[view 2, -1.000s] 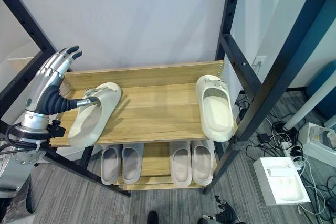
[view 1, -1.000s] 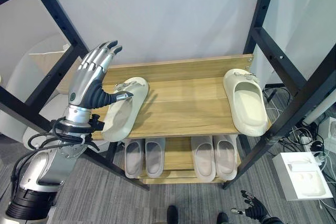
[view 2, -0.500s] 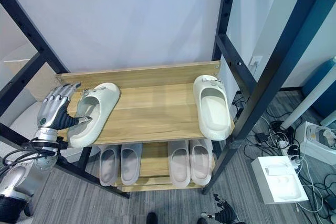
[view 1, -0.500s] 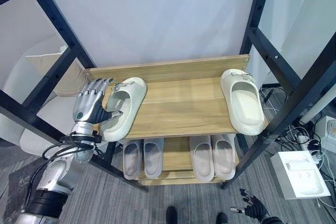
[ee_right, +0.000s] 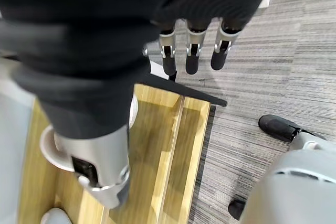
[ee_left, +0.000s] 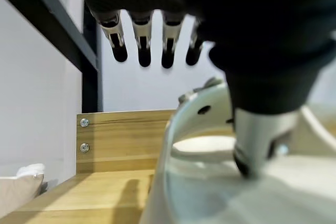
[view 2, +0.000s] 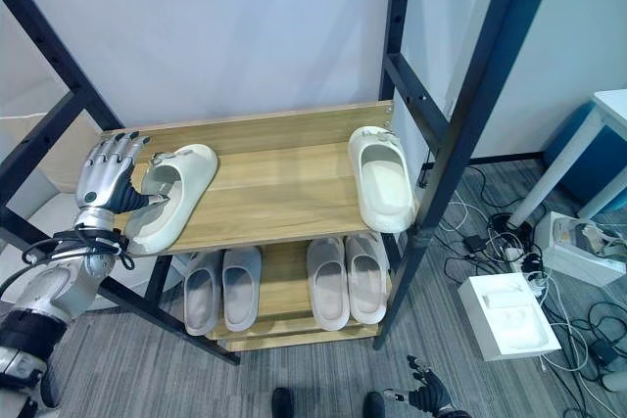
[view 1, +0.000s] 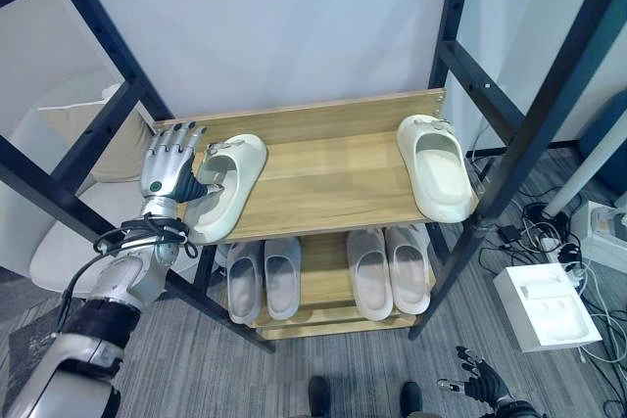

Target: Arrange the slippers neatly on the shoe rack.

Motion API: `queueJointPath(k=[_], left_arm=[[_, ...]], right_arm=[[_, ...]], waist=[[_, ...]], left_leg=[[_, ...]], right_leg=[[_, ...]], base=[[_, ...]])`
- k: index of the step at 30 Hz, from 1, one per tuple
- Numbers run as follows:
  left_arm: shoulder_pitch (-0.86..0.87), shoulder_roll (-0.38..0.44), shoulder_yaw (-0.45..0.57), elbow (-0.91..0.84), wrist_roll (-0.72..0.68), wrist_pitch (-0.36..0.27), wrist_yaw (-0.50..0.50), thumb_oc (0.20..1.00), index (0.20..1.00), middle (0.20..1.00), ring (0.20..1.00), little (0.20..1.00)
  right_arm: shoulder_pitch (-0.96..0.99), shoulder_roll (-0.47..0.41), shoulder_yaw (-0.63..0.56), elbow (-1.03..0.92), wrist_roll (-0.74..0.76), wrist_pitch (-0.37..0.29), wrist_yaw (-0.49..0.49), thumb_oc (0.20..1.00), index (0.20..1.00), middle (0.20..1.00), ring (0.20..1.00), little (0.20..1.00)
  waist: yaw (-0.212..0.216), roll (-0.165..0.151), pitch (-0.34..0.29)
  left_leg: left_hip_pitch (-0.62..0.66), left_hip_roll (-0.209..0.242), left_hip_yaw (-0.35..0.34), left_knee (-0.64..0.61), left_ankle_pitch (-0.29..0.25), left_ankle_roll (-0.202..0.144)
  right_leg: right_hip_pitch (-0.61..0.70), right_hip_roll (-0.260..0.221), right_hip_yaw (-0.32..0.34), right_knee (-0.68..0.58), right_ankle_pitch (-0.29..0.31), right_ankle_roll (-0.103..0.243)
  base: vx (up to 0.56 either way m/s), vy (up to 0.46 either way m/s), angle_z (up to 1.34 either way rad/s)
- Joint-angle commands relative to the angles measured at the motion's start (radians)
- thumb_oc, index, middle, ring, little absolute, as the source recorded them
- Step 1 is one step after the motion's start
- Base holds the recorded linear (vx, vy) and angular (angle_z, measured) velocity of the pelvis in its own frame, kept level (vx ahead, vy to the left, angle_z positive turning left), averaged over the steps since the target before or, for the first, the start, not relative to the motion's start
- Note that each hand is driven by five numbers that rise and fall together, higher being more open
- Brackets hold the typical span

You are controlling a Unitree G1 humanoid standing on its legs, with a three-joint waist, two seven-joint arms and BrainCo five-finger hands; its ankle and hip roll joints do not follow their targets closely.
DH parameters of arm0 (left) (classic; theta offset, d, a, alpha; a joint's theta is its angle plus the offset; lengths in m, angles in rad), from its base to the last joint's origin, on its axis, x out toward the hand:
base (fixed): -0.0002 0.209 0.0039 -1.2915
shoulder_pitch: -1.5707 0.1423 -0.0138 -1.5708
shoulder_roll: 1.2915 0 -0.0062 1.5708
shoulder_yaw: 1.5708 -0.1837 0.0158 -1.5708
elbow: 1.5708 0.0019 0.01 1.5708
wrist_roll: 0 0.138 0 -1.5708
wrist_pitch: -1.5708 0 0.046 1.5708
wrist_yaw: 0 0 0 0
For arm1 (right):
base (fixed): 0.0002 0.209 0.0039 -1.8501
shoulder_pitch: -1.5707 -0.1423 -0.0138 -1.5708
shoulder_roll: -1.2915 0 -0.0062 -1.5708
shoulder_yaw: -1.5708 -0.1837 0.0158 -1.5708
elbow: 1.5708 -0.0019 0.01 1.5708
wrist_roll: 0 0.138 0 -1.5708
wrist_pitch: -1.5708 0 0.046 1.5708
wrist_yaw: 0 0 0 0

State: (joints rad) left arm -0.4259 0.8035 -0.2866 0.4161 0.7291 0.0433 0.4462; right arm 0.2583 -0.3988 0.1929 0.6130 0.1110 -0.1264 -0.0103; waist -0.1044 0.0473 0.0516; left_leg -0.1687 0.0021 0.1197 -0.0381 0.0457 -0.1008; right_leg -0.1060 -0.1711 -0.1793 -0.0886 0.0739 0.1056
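— Where black posts rise at each side, stands a wooden shoe rack (view 1: 323, 178) against a pale wall: two shelves, grey carpet (view 1: 196, 379) below. Holds what?

— Carries two cream slippers on the top shelf, well apart. Right slipper (view 1: 434, 165) lies flat near the right end, heel toward the front edge. Left slipper (view 1: 221, 186) sits at the left end, angled, heel hanging a little past the front edge.

— And lower down?

— Four greyish slippers (view 1: 328, 271) in two neat pairs, side by side on the bottom shelf. Off to the right on the floor, a white box (view 1: 551, 307) among loose cords.

— Left hand?

— Left hand (view 1: 168, 168) is held about level just beside the angled slipper, fingers straight and spread, pointing toward the wall, clear of it; thumb (ee_left: 257, 140) reaches into the slipper's footbed and touches it. No curl around anything.

— Right hand?

— Right hand (view 1: 477, 384) hangs low near the floor, well away from the rack, fingers loose and straight, holding nothing.
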Motion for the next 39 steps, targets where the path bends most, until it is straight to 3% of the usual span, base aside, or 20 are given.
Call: queueJointPath(k=[1,2,3,11,15,25,32,39], left_arm=[[-0.224,0.007,-0.021,0.143,0.049,0.041,-0.008,0.802,0.802,0.802,0.802,0.802],[-0.228,0.006,-0.025,0.147,0.048,0.04,-0.007,0.865,0.865,0.865,0.865,0.865],[-0.246,0.003,-0.036,0.158,0.044,0.042,-0.01,1.0,1.0,1.0,1.0,1.0],[-0.183,-0.067,0.116,-0.043,-0.031,0.035,0.062,1.0,1.0,1.0,1.0,1.0],[-0.17,-0.072,0.134,-0.07,-0.019,0.042,0.069,1.0,1.0,1.0,1.0,1.0],[-0.212,-0.022,0.146,-0.059,-0.009,0.07,0.07,1.0,1.0,1.0,1.0,1.0],[-0.233,0.06,0.131,0.006,0.004,0.087,0.047,1.0,1.0,1.0,1.0,1.0],[-0.126,0.079,0.23,-0.123,0.004,0.064,0.065,1.0,1.0,1.0,1.0,1.0]], right_arm=[[-0.052,-0.025,0.015,-0.069,0.042,-0.031,0.0,1.0,1.0,1.0,1.0,1.0],[-0.052,-0.024,0.014,-0.07,0.042,-0.031,0.0,1.0,1.0,1.0,1.0,1.0],[-0.05,-0.026,0.015,-0.074,0.047,-0.031,0.005,1.0,1.0,1.0,1.0,1.0],[-0.028,-0.004,0.003,-0.088,0.05,-0.026,0.007,1.0,1.0,1.0,1.0,1.0],[-0.028,-0.006,0.002,-0.096,0.054,-0.023,0.007,1.0,1.0,1.0,1.0,1.0],[-0.023,-0.011,0.0,-0.112,0.065,-0.015,0.016,1.0,1.0,1.0,1.0,1.0],[-0.011,-0.023,-0.018,-0.111,0.076,-0.013,0.023,1.0,1.0,1.0,1.0,1.0],[-0.001,-0.003,-0.02,-0.104,0.08,-0.012,0.034,1.0,1.0,1.0,1.0,1.0]], waist=[[-0.079,0.017,0.065],[-0.077,0.016,0.066],[-0.08,0.017,0.066],[-0.07,0.015,0.068],[-0.07,0.017,0.068],[-0.071,0.015,0.063],[-0.075,0.018,0.063],[-0.052,0.016,0.062]], left_leg=[[0.18,0.041,-0.005,-0.049,-0.04,0.02],[0.18,0.041,-0.005,-0.049,-0.04,0.02],[0.182,0.042,-0.005,-0.049,-0.041,0.02],[0.192,0.04,-0.015,-0.049,-0.045,0.02],[0.192,0.04,-0.02,-0.049,-0.044,0.02],[0.2,0.041,-0.008,-0.049,-0.053,0.022],[0.204,0.041,0.002,-0.049,-0.055,0.023],[0.202,0.036,-0.016,-0.049,-0.057,0.023]], right_leg=[[0.08,0.033,-0.014,0.001,-0.025,0.064],[0.08,0.033,-0.014,0.001,-0.025,0.064],[0.081,0.033,-0.012,0.001,-0.026,0.064],[0.099,0.034,-0.024,0.001,-0.037,0.058],[0.103,0.034,-0.031,0.001,-0.04,0.056],[0.103,0.038,-0.021,0.001,-0.038,0.056],[0.1,0.04,-0.011,0.001,-0.037,0.059],[0.107,0.037,-0.025,0.001,-0.043,0.057]], base=[[0.02,-0.008,-0.32],[0.03,-0.01,-0.24],[0.03,-0.017,0.08],[0.02,-0.017,-0.08],[0.01,-0.005,-0.03],[0.0,-0.003,-0.01],[0.01,0.001,-0.02],[0.01,-0.002,0.0]])
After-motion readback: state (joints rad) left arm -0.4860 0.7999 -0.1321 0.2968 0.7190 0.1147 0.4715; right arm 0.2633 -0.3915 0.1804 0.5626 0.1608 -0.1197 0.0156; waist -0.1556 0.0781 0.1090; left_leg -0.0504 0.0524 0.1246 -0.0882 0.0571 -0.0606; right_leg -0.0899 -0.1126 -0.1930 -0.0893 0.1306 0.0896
